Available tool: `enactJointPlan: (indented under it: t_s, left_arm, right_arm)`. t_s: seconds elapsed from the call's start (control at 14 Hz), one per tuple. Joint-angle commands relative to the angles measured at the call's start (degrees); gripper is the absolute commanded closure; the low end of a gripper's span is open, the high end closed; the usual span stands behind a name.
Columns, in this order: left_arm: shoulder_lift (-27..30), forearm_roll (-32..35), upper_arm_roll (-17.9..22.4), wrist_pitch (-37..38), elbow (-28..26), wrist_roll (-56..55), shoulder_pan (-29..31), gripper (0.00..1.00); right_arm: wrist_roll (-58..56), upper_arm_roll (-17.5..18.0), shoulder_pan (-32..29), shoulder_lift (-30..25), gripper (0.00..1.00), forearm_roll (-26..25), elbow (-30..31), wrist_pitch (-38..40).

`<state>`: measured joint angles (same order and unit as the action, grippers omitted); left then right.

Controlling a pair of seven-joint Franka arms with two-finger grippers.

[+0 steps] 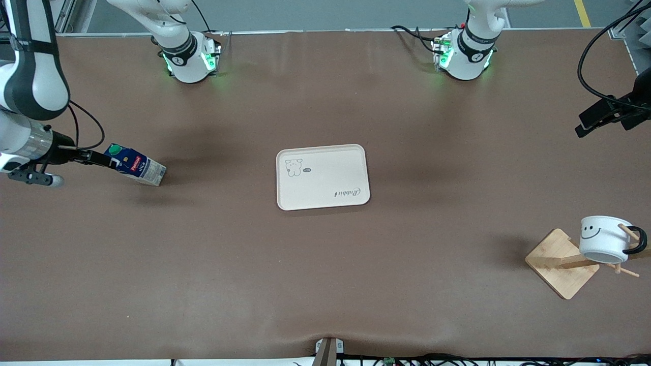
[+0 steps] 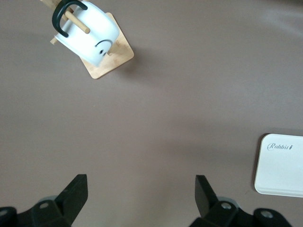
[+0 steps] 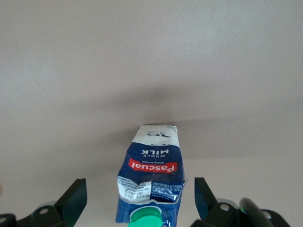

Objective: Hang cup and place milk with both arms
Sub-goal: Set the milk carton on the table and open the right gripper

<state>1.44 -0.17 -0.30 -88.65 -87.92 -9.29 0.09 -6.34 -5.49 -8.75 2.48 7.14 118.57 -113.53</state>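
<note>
The white cup [image 1: 602,239] with the smiley face hangs by its black handle on a peg of the wooden rack [image 1: 559,264] at the left arm's end of the table. It also shows in the left wrist view [image 2: 87,35]. My left gripper [image 1: 584,126] is open and empty [image 2: 140,194], up over the table at that end. The blue milk carton [image 1: 136,165] stands upright at the right arm's end. My right gripper [image 1: 112,161] is open, with its fingers either side of the carton's [image 3: 152,177] green-capped top [image 3: 140,198] and a gap on each side.
A cream tray [image 1: 351,157] with a small rabbit drawing lies in the middle of the table, and its corner shows in the left wrist view [image 2: 279,179]. Black cables hang near the left gripper at the table's edge.
</note>
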Motion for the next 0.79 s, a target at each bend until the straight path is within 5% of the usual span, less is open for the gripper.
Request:
enactJointPlan:
  t_s: [0.0, 0.21, 0.43, 0.71]
  left_arm:
    - [0.41, -0.01, 0.3, 0.93, -0.06, -0.38, -0.09, 0.0]
    - [0.06, -0.01, 0.21, 0.84, 0.12, -0.73, -0.27, 0.0]
    - [-1.78, -0.01, 0.21, 0.76, 1.0, -0.73, -0.27, 0.0]
    - [-2.32, -0.18, 0.21, 0.67, 2.49, 0.06, -0.53, 0.0]
  right_arm:
    - [-1.04, 0.66, -0.56, 0.15, 0.0, 0.86, -5.87, 1.64]
    - [-0.95, 0.66, -0.03, 1.47, 0.0, 0.86, -13.69, 4.0]
    - [-0.25, 0.66, 0.05, 2.7, 0.0, 0.86, -22.14, 15.3]
    - [-1.3, 0.66, 0.23, 1.3, 0.0, 0.6, -22.33, 24.23]
